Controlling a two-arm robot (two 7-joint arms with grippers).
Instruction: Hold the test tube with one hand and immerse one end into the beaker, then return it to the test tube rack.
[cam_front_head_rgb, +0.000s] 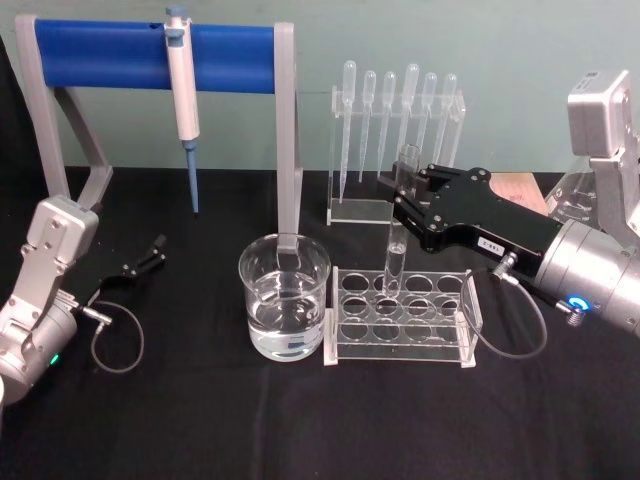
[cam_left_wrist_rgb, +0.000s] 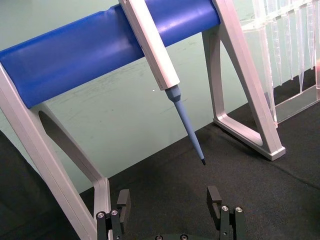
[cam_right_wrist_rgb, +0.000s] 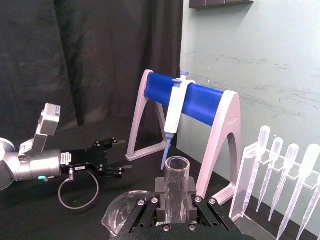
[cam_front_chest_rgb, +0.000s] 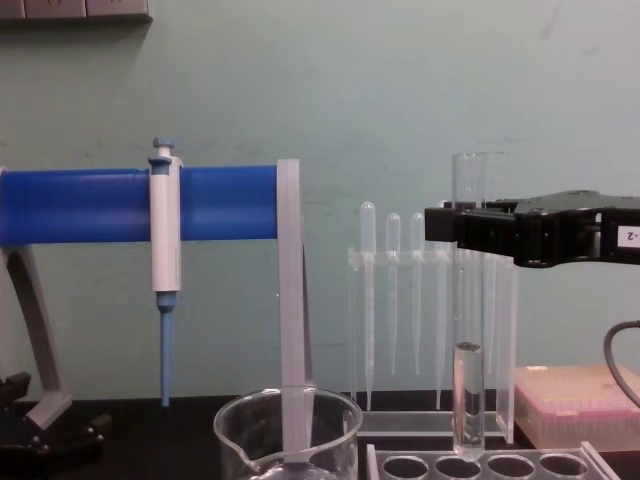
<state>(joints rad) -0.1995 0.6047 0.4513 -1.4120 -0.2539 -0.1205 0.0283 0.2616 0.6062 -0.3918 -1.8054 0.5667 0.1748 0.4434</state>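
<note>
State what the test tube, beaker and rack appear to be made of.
Test tube: seemingly clear glass, glossy, see-through. Beaker: likely glass too, transparent, rolled rim, clear liquid visible inside. Rack: clear plastic, perhaps acrylic; flat sheets with bright edges.

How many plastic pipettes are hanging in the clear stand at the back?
6 pipettes, in one row in the clear stand behind the rack, leftmost to rightmost. The right pincer, holding the test tube, covers some lower ends; none seems fully hidden.
</note>
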